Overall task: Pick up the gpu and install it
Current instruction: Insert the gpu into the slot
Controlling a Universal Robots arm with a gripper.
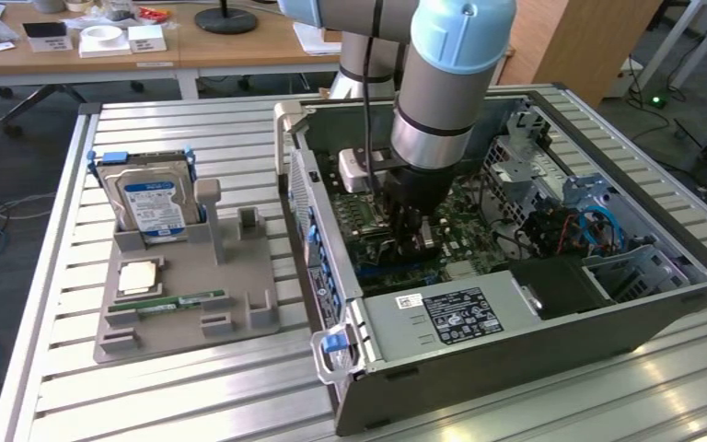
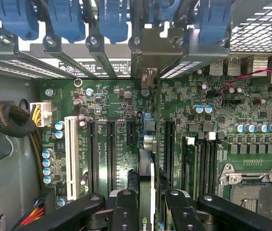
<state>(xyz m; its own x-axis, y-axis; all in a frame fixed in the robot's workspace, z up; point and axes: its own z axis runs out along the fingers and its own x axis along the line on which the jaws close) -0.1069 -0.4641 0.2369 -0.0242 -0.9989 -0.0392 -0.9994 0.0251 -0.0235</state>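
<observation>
On the slatted table (image 1: 144, 396), toward the exterior view's left, a grey holder tray (image 1: 246, 276) is carrying an upright hard drive (image 1: 151, 204) with a blue label, a small narrow RAM stick (image 1: 181, 301) lying flat near it. Further right, the arm is reaching down into the open computer case (image 1: 648, 313), its gripper (image 1: 405, 241) hanging just over the motherboard (image 2: 116, 101). In the wrist view, the fingers (image 2: 126, 211) are sitting partly closed, pinching the gpu (image 2: 146, 187) edge-on, upright over the expansion slots (image 2: 111, 149).
</observation>
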